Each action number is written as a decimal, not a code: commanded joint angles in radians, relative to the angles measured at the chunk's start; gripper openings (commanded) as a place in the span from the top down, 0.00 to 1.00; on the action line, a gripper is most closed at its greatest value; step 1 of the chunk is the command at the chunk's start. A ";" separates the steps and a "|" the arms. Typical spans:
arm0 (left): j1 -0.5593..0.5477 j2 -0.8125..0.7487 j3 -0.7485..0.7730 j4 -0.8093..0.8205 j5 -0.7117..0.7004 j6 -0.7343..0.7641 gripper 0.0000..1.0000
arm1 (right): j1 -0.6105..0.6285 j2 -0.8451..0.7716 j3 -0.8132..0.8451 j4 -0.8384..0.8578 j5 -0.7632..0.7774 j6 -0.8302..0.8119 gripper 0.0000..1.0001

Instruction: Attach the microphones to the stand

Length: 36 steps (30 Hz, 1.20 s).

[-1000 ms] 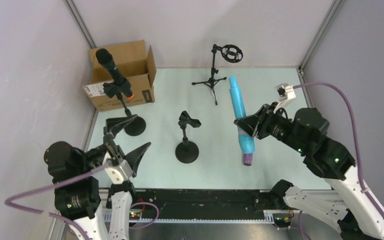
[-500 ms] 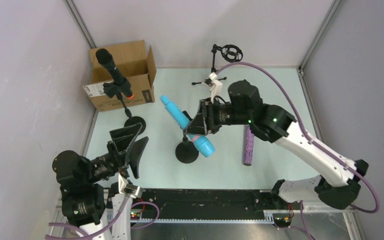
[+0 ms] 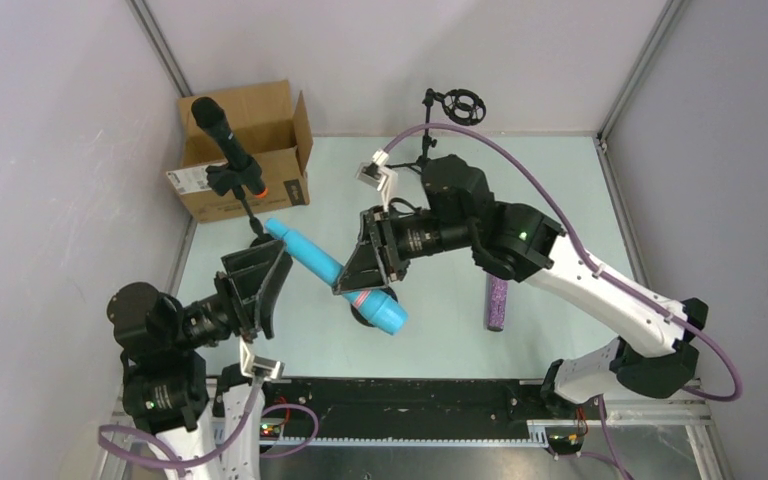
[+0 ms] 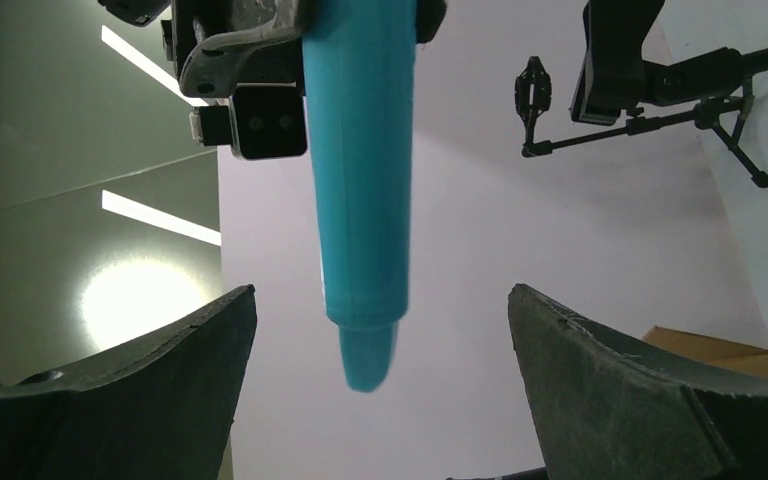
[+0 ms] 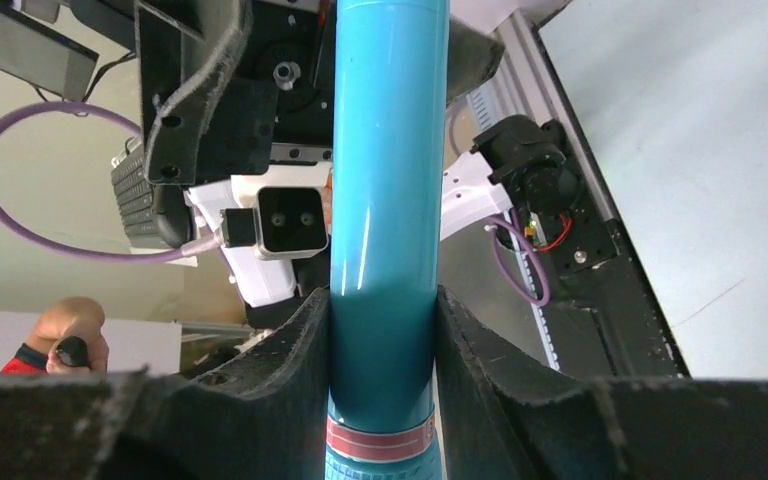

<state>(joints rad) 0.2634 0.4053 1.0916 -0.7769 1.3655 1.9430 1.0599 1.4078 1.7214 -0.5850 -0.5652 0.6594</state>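
Note:
My right gripper [image 3: 360, 272] is shut on the turquoise microphone [image 3: 315, 262] and holds it in the air, its narrow end pointing at my left gripper [image 3: 260, 280]. The left gripper is open; the microphone's tip [image 4: 365, 365] hangs between its fingers without touching them. In the right wrist view the fingers clamp the turquoise body [image 5: 385, 200] just above a red band. The black microphone [image 3: 222, 130] with the orange-red end sits in the left stand's clip. The glittery purple microphone [image 3: 497, 303] lies on the table at the right. The middle stand [image 3: 372, 310] is mostly hidden under the right gripper.
A cardboard box [image 3: 260, 125] stands at the back left behind the black microphone. A tripod stand [image 3: 430, 135] with a ring shock mount [image 3: 463, 106] stands at the back centre. The walls close in on both sides.
The right arm has carried the turquoise microphone further left and nearer, past the middle stand, so its tip now sits between the left gripper's open fingers. The left gripper stayed at about the same height.

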 commanded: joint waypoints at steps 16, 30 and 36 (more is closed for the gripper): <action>-0.057 0.058 -0.015 0.008 -0.042 0.106 0.19 | 0.057 0.133 0.097 0.075 -0.014 0.059 1.00; -0.067 0.065 -0.038 0.008 -0.037 0.104 1.00 | 0.054 0.157 0.135 0.082 -0.028 0.054 0.97; -0.072 0.075 -0.030 0.007 -0.058 0.048 1.00 | 0.017 0.130 0.144 0.084 -0.020 0.040 0.50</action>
<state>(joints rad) 0.2077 0.4648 1.0603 -0.7860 1.3003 2.0060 1.1061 1.5673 1.8034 -0.5568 -0.5922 0.7055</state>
